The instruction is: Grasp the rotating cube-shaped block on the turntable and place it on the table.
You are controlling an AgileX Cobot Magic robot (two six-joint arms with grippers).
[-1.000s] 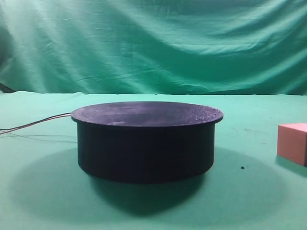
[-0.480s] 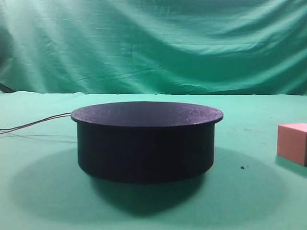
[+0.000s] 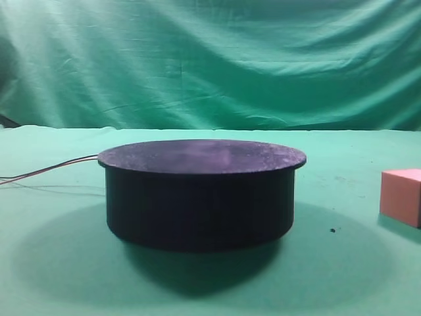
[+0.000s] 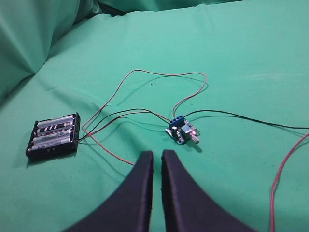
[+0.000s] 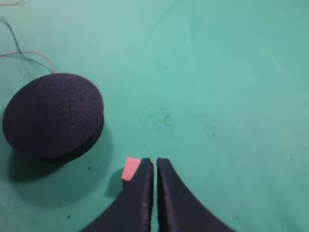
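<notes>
The salmon-pink cube-shaped block [image 3: 401, 196] rests on the green table [image 3: 59, 263] at the far right, apart from the black turntable [image 3: 200, 191], whose top is bare. In the right wrist view the block [image 5: 130, 168] lies on the cloth, partly hidden behind the left finger; the turntable [image 5: 52, 115] is at the left. My right gripper [image 5: 155, 161] is shut and empty, high above the table. My left gripper [image 4: 157, 153] is shut and empty over the cloth, away from the turntable. Neither gripper shows in the exterior view.
Thin wires [image 3: 46, 171] trail left from the turntable. In the left wrist view a black battery holder [image 4: 53, 136], a small blue circuit board [image 4: 182, 131] and looping red and black wires [image 4: 159, 77] lie on the cloth. A green backdrop [image 3: 210, 59] hangs behind.
</notes>
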